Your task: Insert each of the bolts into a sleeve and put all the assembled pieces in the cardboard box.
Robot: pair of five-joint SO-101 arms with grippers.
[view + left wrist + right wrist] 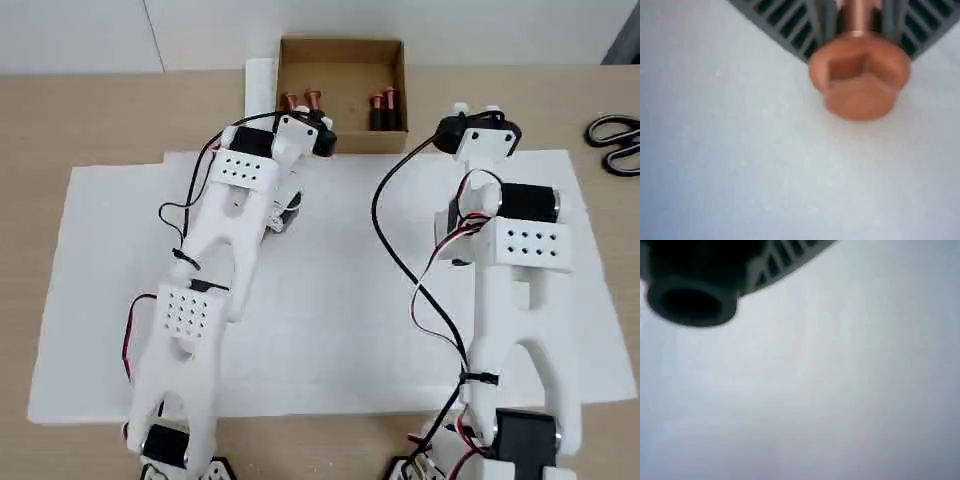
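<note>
The left gripper (856, 17) has its dark ribbed jaws pinching the shank of a copper-coloured metal bolt with a flanged hexagonal head (860, 80). The head faces the camera, blurred, and the shank's far end is cut off at the picture's edge. Behind it lies a plain white foam sheet (740, 165). Whether the bolt touches the sheet cannot be told.

The right gripper (735, 262) has its jaws pinching a short black tubular sleeve (692, 300), open mouth towards the camera. One grey ribbed jaw shows beside the sleeve, and the other is lost in a dark mass. The sleeve's far part is cut off.

From above, a wooden counter (60, 110) carries the foam sheet. One white arm (235, 200) ends just in front of a brown cardboard box (343, 45). The other white arm (515, 245) ends near the box's corner. Their housings cover what hangs below the wrists, so the bolt and sleeve cannot be matched to either arm here.

The overhead view adds the box's contents: four assembled pieces, copper heads up in black sleeves. They stand against the near wall as one pair (312, 98) and a second pair (390, 98), their lower ends hidden by that wall. A white object (260, 85) just beside the box is too unclear to identify. Black-handled scissors (615, 140) lie on the counter, cut off at the edge.
</note>
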